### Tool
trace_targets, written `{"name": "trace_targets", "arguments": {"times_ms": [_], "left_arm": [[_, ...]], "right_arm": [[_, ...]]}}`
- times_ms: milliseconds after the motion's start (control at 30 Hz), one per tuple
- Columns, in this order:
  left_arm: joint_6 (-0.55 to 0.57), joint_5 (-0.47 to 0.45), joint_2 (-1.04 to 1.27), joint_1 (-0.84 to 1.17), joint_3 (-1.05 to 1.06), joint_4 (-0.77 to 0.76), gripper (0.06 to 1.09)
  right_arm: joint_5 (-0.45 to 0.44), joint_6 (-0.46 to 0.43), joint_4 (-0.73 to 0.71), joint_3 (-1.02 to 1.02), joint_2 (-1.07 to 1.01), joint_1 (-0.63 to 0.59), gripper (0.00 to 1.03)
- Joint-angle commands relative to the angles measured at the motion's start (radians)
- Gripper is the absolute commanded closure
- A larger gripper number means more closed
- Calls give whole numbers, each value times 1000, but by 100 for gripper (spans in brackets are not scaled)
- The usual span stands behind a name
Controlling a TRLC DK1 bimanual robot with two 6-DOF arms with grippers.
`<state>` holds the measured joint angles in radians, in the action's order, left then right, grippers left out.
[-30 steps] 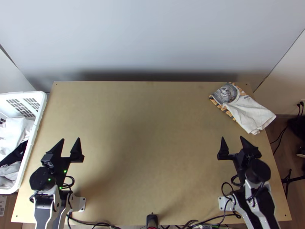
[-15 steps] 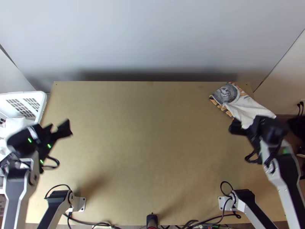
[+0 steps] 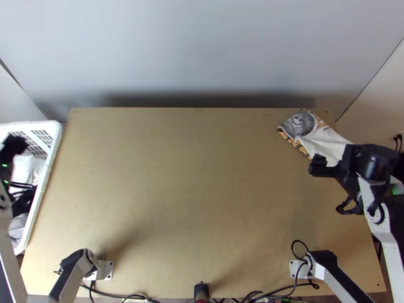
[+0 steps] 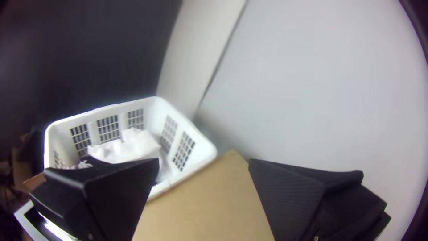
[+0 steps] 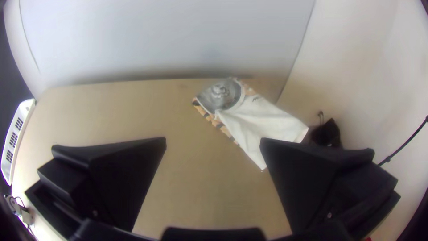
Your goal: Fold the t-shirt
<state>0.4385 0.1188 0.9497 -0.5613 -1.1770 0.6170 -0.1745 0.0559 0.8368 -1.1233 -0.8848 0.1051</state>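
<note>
A white cloth (image 3: 327, 141) with a grey round print and orange-black edging lies folded in a flat, uneven bundle at the table's far right corner. My right gripper (image 3: 334, 153) is open above the cloth's near end. In the right wrist view, the cloth (image 5: 254, 120) lies beyond my right gripper (image 5: 213, 139), nothing between its fingers. My left gripper (image 3: 14, 144) is over the laundry basket at the left. In the left wrist view, my left gripper (image 4: 204, 161) stands open and empty, with white fabric (image 4: 127, 146) inside the basket beyond it.
The white laundry basket (image 3: 43, 187), holding white, grey and black fabric, stands against the table's left side. Bare wooden table (image 3: 192, 192) stretches between the arms. A grey wall (image 3: 202, 50) rises behind the far edge. Cables (image 3: 283, 295) run along the near edge.
My left gripper has moved left from the table to over the basket. The right one has moved up the picture and to the right, to the cloth's near end. The cloth has not moved.
</note>
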Motion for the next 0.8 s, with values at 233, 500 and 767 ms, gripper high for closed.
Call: {"name": "trace_targets", "arguments": {"times_ms": [233,500,767], "left_arm": [[29,32,436,-469,-182,90,10],[-330,13,643,-589,-202,-115,10],[-419,50,949,-655,-312,-36,10]], "right_arm": [[127,-36,153,-70,-80,27,5],[136,-114,211,-61,-63,54,5],[138,-119,251,-27,-82,48,5]]}}
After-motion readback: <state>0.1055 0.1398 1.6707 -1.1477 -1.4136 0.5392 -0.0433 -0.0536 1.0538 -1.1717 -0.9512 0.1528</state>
